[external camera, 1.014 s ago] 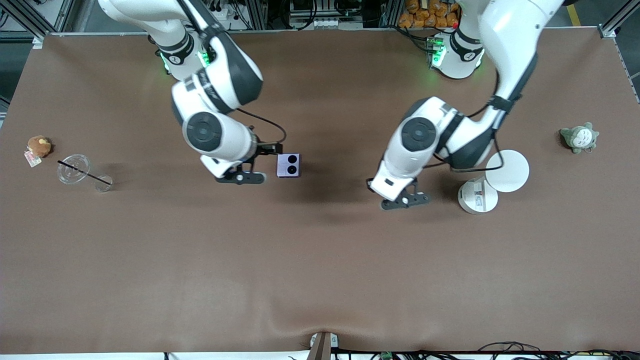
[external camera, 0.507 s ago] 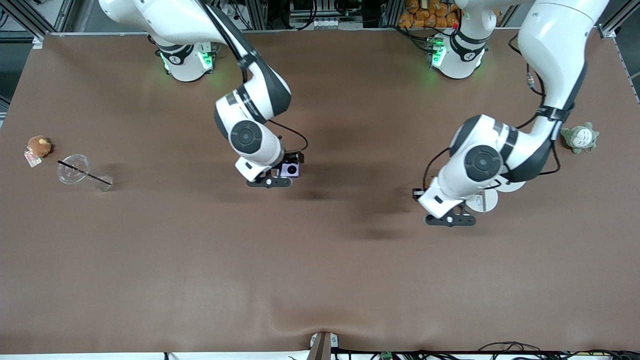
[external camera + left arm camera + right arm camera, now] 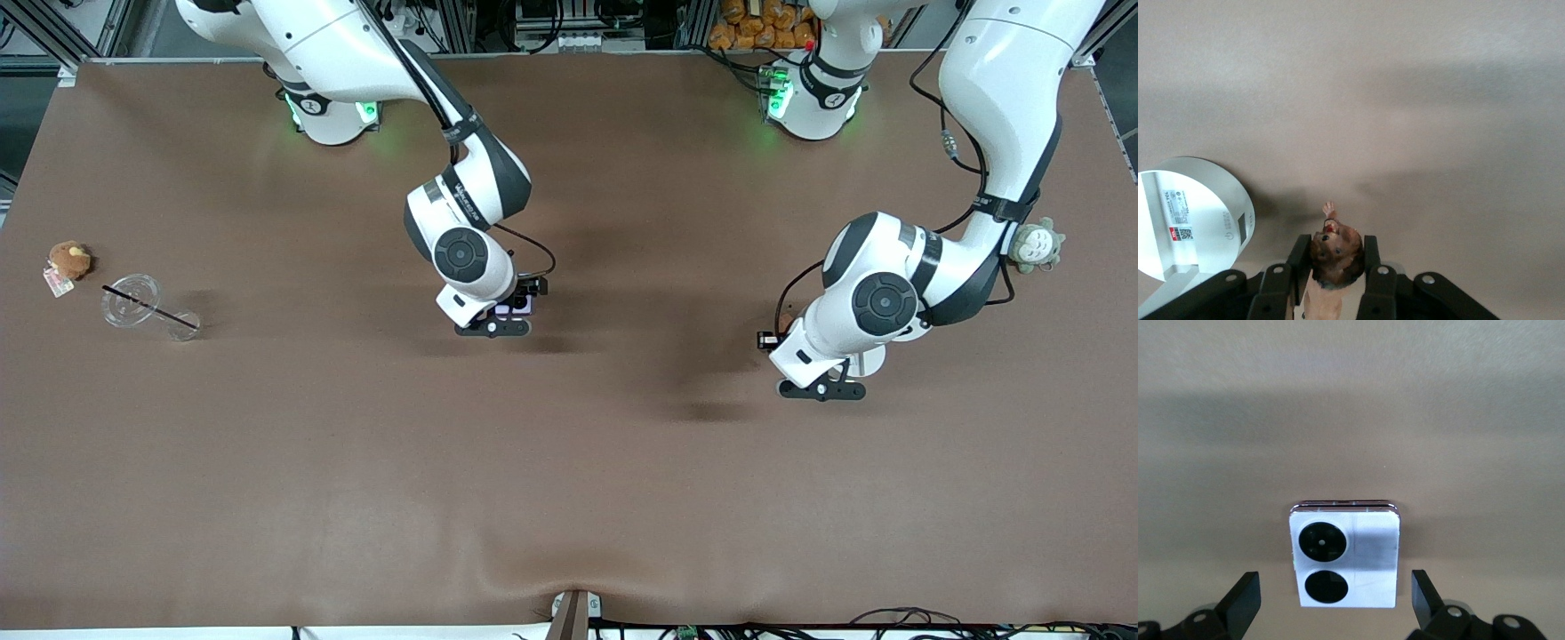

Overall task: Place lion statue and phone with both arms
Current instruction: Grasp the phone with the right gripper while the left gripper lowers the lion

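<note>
Lion statue (image 3: 1334, 252), a tiny orange-brown figurine, sits clamped in the left gripper (image 3: 1333, 267) beside a white round puck (image 3: 1191, 220), not yet set down. Flat on the brown table (image 3: 569, 462) lies the lavender folded phone (image 3: 1343, 558), not yet picked up, between the right gripper's (image 3: 1335, 603) wide-spread fingers.

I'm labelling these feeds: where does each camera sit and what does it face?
Front view: high across the table, facing both arms' bases; phone under the right gripper.
Left wrist view: on the left arm, looking down past jaws shut on the lion.
Right wrist view: on the right arm, looking down past open jaws onto the phone.
Front and right wrist share the phone.
</note>
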